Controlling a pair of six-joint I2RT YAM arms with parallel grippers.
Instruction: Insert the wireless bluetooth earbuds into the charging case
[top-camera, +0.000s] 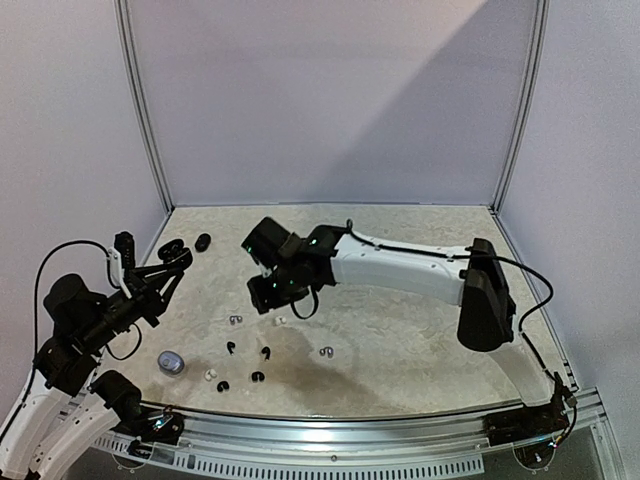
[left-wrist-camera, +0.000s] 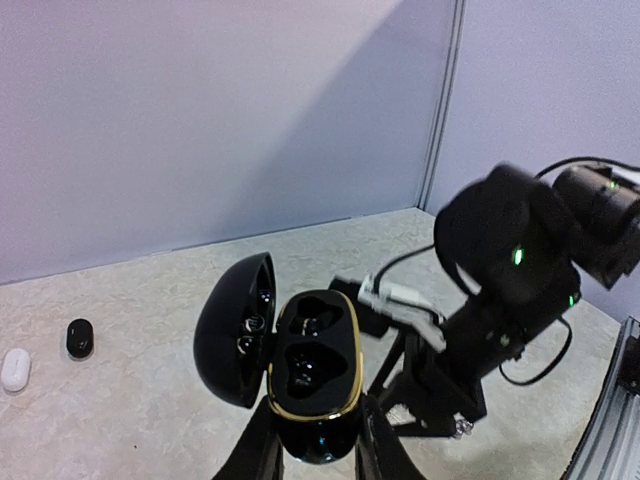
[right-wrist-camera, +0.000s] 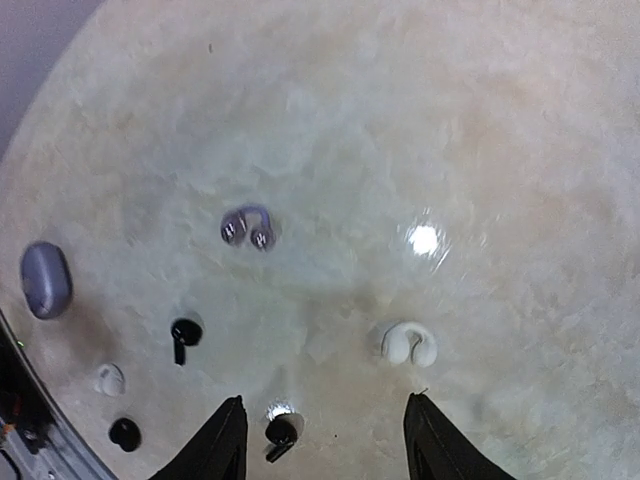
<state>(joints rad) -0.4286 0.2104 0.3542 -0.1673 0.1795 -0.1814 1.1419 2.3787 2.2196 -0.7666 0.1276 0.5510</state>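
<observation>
Top external view, starting at 9 o'clock: the left gripper has its jaws clenched on the open black case, held above the table near its left edge. In the left wrist view the case's long axis runs 6 to 12 o'clock. Its wells face the camera and its lid is hinged open at 9 o'clock. Both wells look empty, though glare leaves that unsure.

Loose buds lie scattered on the table around 6 o'clock, well apart from the case. The right gripper hangs over them, jaws released and holding nothing. In its wrist view a black bud lies just inside the finger at 7 o'clock. The bud's long axis runs roughly 1 to 7 o'clock, stem toward 7. A white hook bud sits at 1 o'clock of it, opening toward 6.

I judge the step in hand to be picking a bud. To do it well, centre the jaws over the black bud, descend straight, and pinch across its short axis. Keep track of the stem's heading so it can be matched to a well.
</observation>
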